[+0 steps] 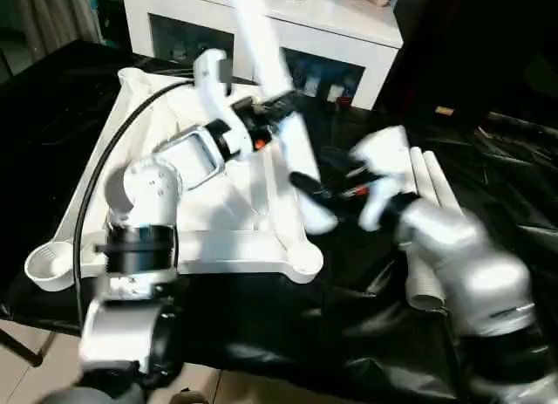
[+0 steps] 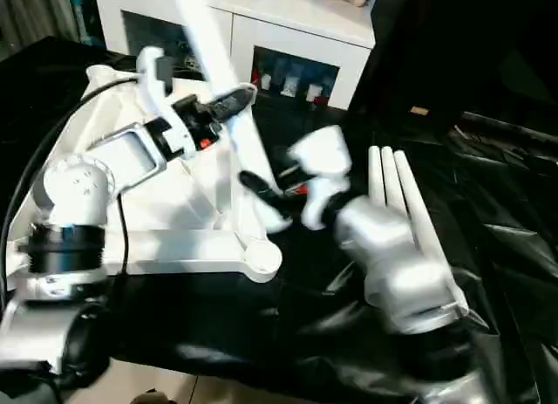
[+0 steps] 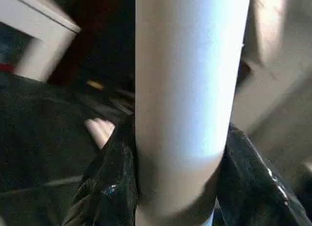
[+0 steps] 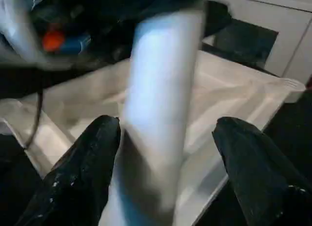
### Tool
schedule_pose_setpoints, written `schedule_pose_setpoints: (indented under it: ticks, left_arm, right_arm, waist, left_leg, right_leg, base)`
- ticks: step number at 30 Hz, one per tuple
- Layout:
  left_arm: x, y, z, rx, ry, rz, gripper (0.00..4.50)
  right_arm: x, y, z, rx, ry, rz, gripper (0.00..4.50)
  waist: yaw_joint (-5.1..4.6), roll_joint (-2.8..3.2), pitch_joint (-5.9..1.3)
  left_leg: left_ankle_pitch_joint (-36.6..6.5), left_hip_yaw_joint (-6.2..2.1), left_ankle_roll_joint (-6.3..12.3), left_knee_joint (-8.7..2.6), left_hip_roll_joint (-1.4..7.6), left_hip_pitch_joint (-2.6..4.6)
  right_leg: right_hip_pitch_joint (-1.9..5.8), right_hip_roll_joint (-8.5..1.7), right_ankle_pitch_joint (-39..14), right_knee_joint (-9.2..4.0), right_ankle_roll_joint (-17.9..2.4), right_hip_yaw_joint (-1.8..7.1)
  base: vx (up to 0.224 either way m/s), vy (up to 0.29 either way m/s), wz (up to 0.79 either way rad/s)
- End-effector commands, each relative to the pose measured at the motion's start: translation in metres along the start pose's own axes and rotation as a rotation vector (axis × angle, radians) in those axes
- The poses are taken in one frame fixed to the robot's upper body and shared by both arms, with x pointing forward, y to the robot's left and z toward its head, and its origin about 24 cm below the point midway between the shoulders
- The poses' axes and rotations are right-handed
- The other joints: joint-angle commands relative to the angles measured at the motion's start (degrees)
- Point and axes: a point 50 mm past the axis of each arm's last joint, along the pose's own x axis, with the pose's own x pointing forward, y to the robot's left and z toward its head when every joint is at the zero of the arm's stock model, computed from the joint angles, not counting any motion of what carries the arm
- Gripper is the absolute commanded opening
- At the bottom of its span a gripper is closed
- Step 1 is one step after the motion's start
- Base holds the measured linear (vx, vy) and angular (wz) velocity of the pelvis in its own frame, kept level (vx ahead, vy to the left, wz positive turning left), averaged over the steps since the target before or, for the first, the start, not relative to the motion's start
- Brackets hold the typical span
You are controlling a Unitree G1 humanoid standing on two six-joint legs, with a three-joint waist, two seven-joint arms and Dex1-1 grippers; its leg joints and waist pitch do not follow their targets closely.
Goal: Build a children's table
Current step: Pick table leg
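The children's table top lies upside down on the black-draped work table, ribbed underside up, with round sockets at its corners. One white leg slants up from the top's right side toward the cabinet. My left gripper is shut on this leg about halfway up; in the left wrist view its black fingers press both sides of the leg. My right gripper sits at the leg's lower end, open. In the right wrist view its fingers stand wide on either side of the leg.
Three spare white legs lie side by side on the black cloth behind my right forearm. A white cabinet with glass doors stands right behind the work table. A black cable loops over my left arm. The table's front edge is close below.
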Motion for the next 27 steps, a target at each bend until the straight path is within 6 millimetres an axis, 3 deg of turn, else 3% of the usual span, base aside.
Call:
schedule_pose_setpoints:
  ticks: [1,2,3,16,22,27]
  left_arm:
    - [0.006,-0.017,0.004,0.037,0.027,-0.088,1.82]
    - [0.007,-0.018,0.003,0.042,0.035,-0.097,1.82]
    - [0.008,-0.022,0.002,0.046,0.062,-0.127,1.82]
    - [0.011,-0.031,0.002,0.060,0.100,-0.198,1.82]
    - [0.015,-0.023,0.003,0.127,0.105,-0.074,1.82]
    - [0.019,-0.020,0.004,0.172,0.105,0.004,1.82]
  right_arm:
    - [-0.008,-0.006,0.000,0.061,0.009,0.025,3.35]
    - [-0.010,-0.007,0.000,0.081,0.014,0.041,3.35]
    - [-0.016,-0.010,-0.001,0.126,0.047,0.076,3.35]
    - [-0.020,-0.005,0.000,0.192,0.150,0.212,3.35]
    - [-0.019,-0.001,-0.001,0.190,0.172,0.225,3.35]
    - [-0.010,0.000,-0.003,0.123,0.197,0.134,3.35]
  waist:
    - [0.20,0.42,-3.85]
    - [0.26,0.42,-3.84]
    - [0.26,-0.03,-3.90]
    - [1.02,-0.39,-3.99]
    - [1.21,-0.29,-4.07]
    - [1.06,-0.36,-4.08]
  left_leg:
    - [-3.01,-0.64,0.51,-3.34,2.08,0.17]
    - [-2.74,-0.64,0.52,-3.33,2.11,0.17]
    - [-2.22,-0.59,0.59,-3.27,2.12,0.09]
    - [-0.61,-0.58,0.56,-3.13,2.06,-0.03]
    - [-0.92,-0.72,0.07,-3.17,2.22,-0.05]
    - [-0.68,-0.79,-0.66,-3.22,2.20,-0.01]
  right_leg:
    - [3.66,-6.92,-5.73,-4.27,-3.03,4.31]
    - [3.60,-6.91,-6.34,-4.38,-2.84,4.29]
    - [3.59,-6.89,-6.83,-4.40,-2.55,4.27]
    - [3.59,-6.81,-8.76,-4.69,-1.44,4.10]
    - [3.59,-6.89,-8.89,-4.69,-1.10,4.05]
    - [3.56,-6.88,-8.67,-4.65,-0.89,4.03]
  base:
    - [0.000,0.000,0.00]
    - [0.000,0.000,0.00]
    - [0.000,0.000,0.00]
    - [0.000,0.000,0.00]
    - [0.000,0.000,0.00]
    - [0.000,0.000,0.00]
